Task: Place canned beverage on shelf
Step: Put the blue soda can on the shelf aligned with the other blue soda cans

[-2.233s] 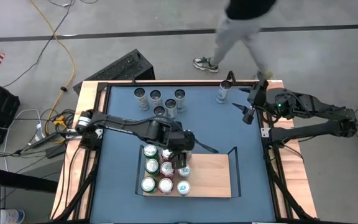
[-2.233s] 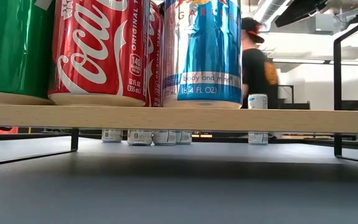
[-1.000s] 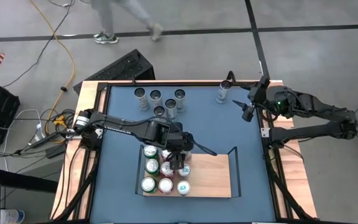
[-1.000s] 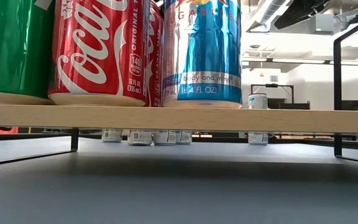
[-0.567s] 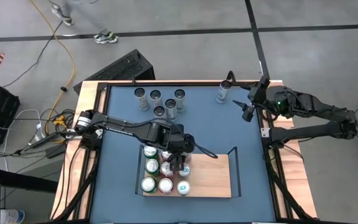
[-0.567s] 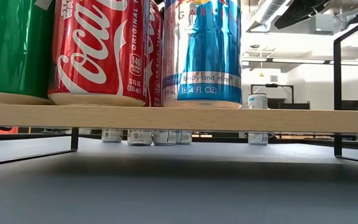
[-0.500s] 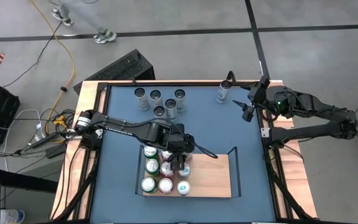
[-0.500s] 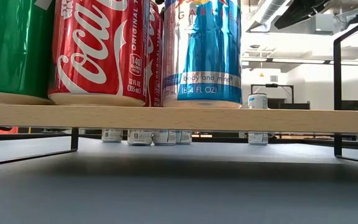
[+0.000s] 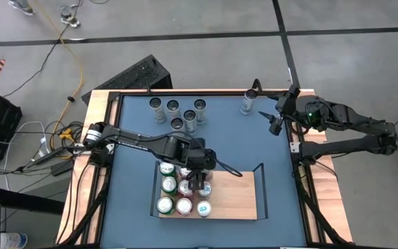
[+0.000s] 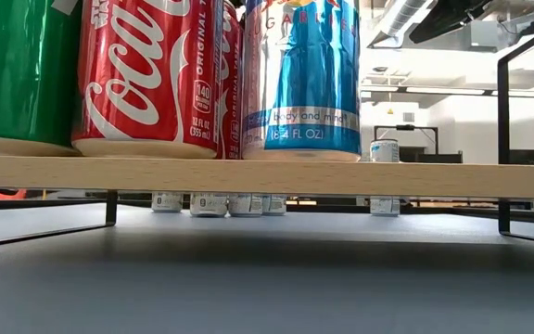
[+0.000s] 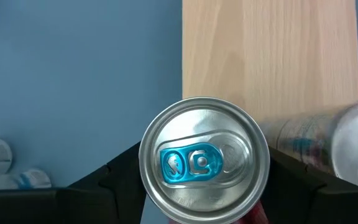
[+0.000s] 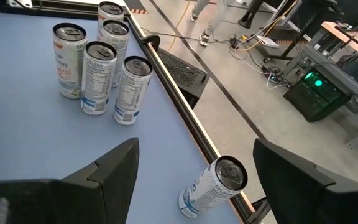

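The blue-tabbed can (image 11: 204, 158) stands upright at the shelf's (image 9: 233, 197) back-left edge, beside the other cans (image 9: 175, 196) already there. The left gripper (image 9: 197, 181) is clamped on it from both sides. The right gripper (image 9: 276, 114) hovers near the table's far right corner, jaws spread wide, holding nothing

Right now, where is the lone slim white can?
High view: the lone slim white can stands at the blue tabletop's far right edge, just left of the right end effector.
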